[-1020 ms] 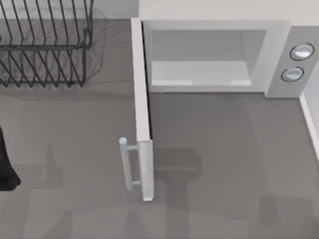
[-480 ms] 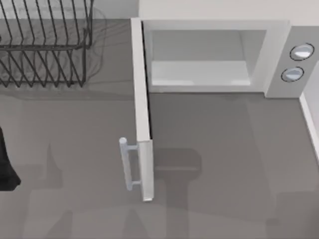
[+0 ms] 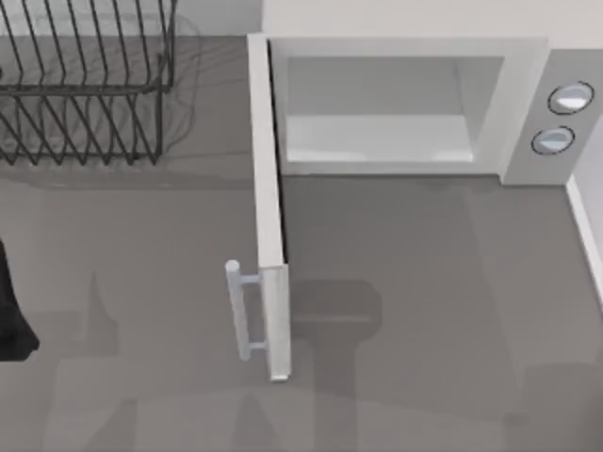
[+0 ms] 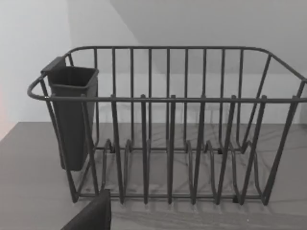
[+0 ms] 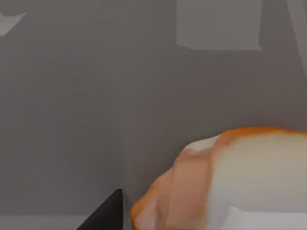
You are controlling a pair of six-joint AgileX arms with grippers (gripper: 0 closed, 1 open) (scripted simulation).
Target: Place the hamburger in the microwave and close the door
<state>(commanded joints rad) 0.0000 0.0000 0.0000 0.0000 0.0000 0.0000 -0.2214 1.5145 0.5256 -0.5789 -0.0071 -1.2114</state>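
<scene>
Standing at the table's (image 3: 424,311) far edge toward the right: microwave (image 3: 528,104), cavity showing pale and bare. Swinging out toward the near side: door (image 3: 268,217), fully open, silver bar handle (image 3: 241,311) facing left. Sitting at far left: black wire dish rack (image 3: 85,85) (dark cutlery cup (image 4: 72,115) hanging on one end wall). Resting at the left edge: left arm (image 3: 11,311), parked. Looming close in the right wrist view: hamburger (image 5: 230,182), orange rim, pale glossy flank, just beside a dark end effector finger (image 5: 108,213). Grip on either end effector: cannot tell.
</scene>
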